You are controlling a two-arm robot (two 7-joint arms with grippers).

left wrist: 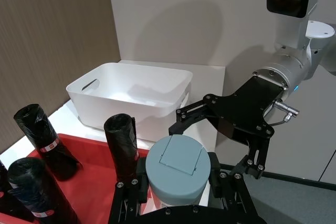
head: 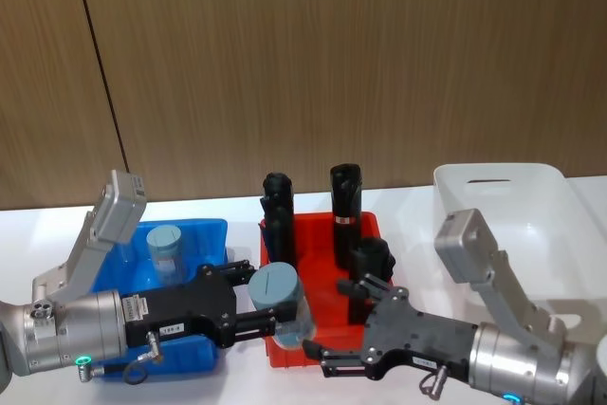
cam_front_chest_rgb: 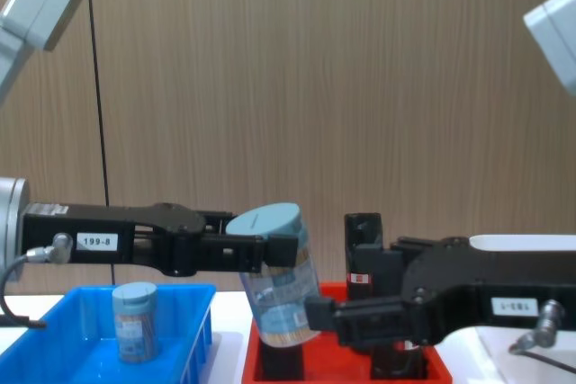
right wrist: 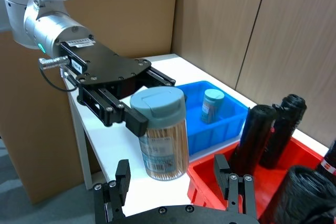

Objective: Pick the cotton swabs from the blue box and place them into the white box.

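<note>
My left gripper (head: 273, 318) is shut on a jar of cotton swabs (head: 285, 303), clear with a grey-blue lid (left wrist: 178, 167). It holds the jar, slightly tilted (cam_front_chest_rgb: 277, 287), in the air over the red tray's front left corner. A second swab jar (head: 165, 251) stands inside the blue box (head: 214, 232) at the left. My right gripper (head: 339, 329) is open just right of the held jar, fingers spread toward it and not touching. In the right wrist view the jar (right wrist: 164, 141) sits just beyond my right fingertips (right wrist: 121, 178). The white box (head: 531, 198) lies at the right.
A red tray (head: 318, 234) between the two boxes holds several upright black rolls (head: 345, 198) with red-white labels, close behind the held jar. The white table (head: 57, 220) ends at a wood-panel wall behind.
</note>
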